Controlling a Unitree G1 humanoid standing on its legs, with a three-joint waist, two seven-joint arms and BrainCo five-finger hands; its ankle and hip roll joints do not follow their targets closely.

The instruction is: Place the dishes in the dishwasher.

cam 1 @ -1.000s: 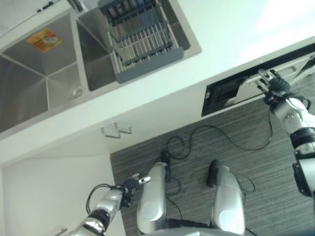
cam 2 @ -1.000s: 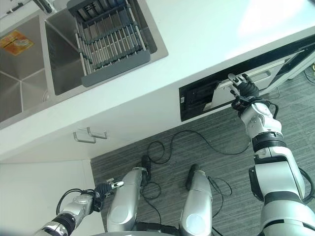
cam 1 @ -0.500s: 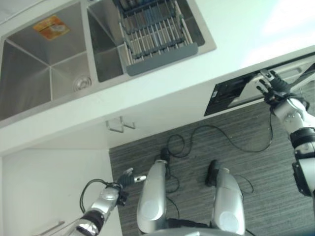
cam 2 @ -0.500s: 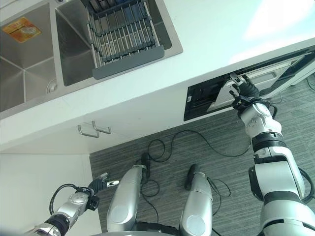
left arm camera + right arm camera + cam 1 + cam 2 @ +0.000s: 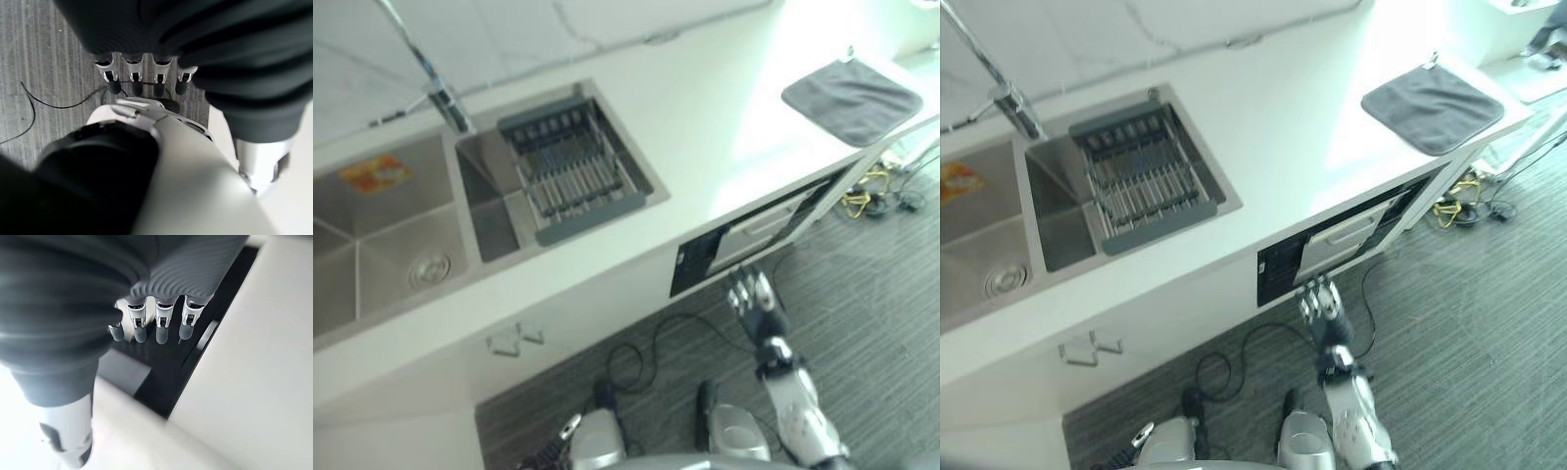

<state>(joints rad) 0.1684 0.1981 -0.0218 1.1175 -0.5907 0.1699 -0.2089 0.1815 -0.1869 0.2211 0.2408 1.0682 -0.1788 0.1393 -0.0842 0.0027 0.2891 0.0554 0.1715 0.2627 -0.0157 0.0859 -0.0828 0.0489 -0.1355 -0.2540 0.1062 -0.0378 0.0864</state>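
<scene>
The dishwasher [image 5: 756,225] sits under the white counter [image 5: 724,127], its door tipped open a little at the top and showing a dark gap. My right hand [image 5: 759,302] hangs in front of that door, apart from it, fingers [image 5: 161,325] straight and holding nothing. A grey dish rack [image 5: 570,176] rests in the sink's right basin, with dark dishes at its far end that are hard to make out. My left hand [image 5: 142,78] is low near the floor, fingers straight and empty.
The sink's left basin [image 5: 386,245] and a tall faucet [image 5: 431,83] are at the left. A grey mat [image 5: 1432,106] lies on the counter's right end. Cupboard handles [image 5: 514,338] stick out below the sink. Striped grey floor [image 5: 1469,323] stretches to the right.
The whole picture has shifted, so the camera moved. My right hand has come off the dishwasher door's top edge and now sits higher, clear of it. The left hand has stayed at about the same height.
</scene>
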